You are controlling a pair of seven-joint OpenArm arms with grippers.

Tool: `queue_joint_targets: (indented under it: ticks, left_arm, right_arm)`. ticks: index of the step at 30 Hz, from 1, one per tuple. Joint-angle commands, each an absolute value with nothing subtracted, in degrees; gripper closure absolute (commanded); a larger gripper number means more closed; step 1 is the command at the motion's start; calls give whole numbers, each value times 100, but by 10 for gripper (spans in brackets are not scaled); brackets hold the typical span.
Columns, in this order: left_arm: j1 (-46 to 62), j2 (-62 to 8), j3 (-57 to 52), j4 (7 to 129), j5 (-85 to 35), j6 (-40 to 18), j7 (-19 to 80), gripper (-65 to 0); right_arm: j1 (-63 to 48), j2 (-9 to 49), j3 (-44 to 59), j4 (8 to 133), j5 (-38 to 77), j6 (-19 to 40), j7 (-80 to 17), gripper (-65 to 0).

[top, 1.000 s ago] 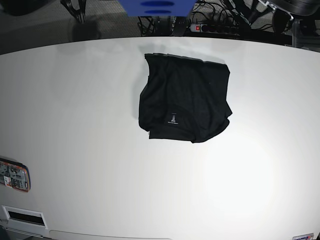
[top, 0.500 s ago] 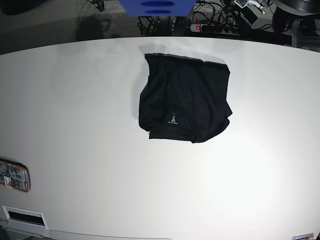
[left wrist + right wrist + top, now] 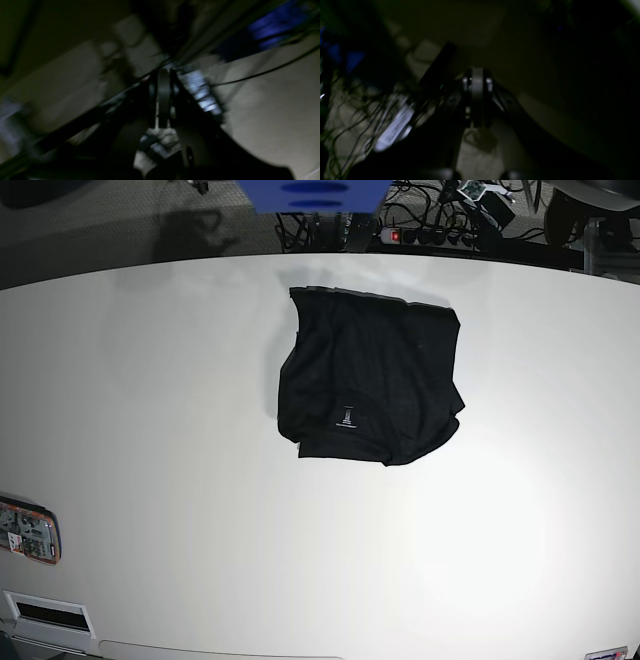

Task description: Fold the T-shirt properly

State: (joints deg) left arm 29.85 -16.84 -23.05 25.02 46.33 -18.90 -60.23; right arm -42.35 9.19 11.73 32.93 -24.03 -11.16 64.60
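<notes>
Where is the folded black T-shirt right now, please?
In the base view, the T-shirt lies on the white table, just below the blue object.

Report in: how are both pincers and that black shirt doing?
Left pincer shut, nothing held; right pincer the same. Black T-shirt folded into a rough square on the white table. Nothing on top of it.

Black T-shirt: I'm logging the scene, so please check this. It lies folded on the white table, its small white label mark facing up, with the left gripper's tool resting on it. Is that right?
Only the tool's place is wrong: the base view shows the left tool beyond the table's far edge, off the black T-shirt.
</notes>
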Motion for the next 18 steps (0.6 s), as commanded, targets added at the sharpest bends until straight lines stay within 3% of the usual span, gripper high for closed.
queue_joint_targets:
  ticks: [1,9,18]
  left_arm:
    - [3020,-1701,-2308,2413,4708,-1807,-6123,0]
    - [2809,-1815,-2316,2264,5341,-1376,-6009,0]
    - [2255,-1789,-2299,1815,5367,-1367,-4444,0]
  right_arm:
    - [-4303,954,1191,3266,-2360,-1130,6607,0]
    - [-4303,954,1191,3020,-2360,-1130,6607,0]
    - [-3257,963,1209,1578,-2352,-1130,6607,0]
